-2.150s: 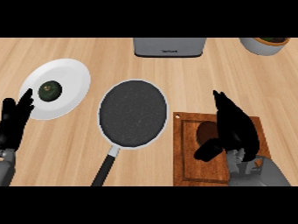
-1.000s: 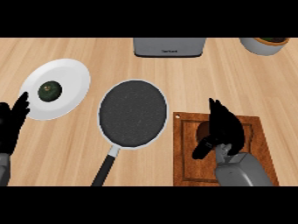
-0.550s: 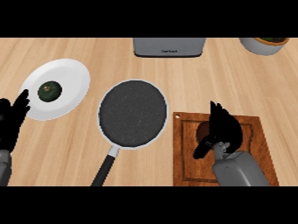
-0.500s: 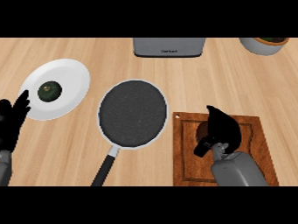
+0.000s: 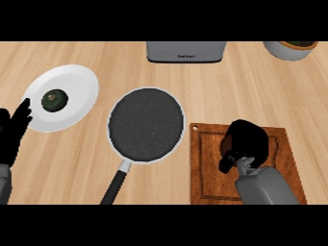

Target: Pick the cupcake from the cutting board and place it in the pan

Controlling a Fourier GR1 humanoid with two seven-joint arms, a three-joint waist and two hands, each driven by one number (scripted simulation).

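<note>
Right hand [image 5: 246, 142] is curled over the cutting board [image 5: 208, 169], hiding most of the cupcake; whether anything is held cannot be told.

Cutting board [image 5: 205, 168]: reddish-brown wood, rectangular, with a groove running inside its edge. Lying flat directly beneath the right hand [image 5: 246, 140], reaching out past it to the left, right and far side.

Cupcake: mostly covered by that hand's curled fingers near the middle of the board's far part; only its brown left side showing, so full look and pose not to be told.

Pan [image 5: 145, 125]: round, dark and speckled inside, with a pale rim, empty, resting flat. Just left of the right hand, rim close beside the board's far left corner. Black handle slanting toward the near edge, away from that hand. Well apart from the left hand [image 5: 6, 139], on its right.
</note>
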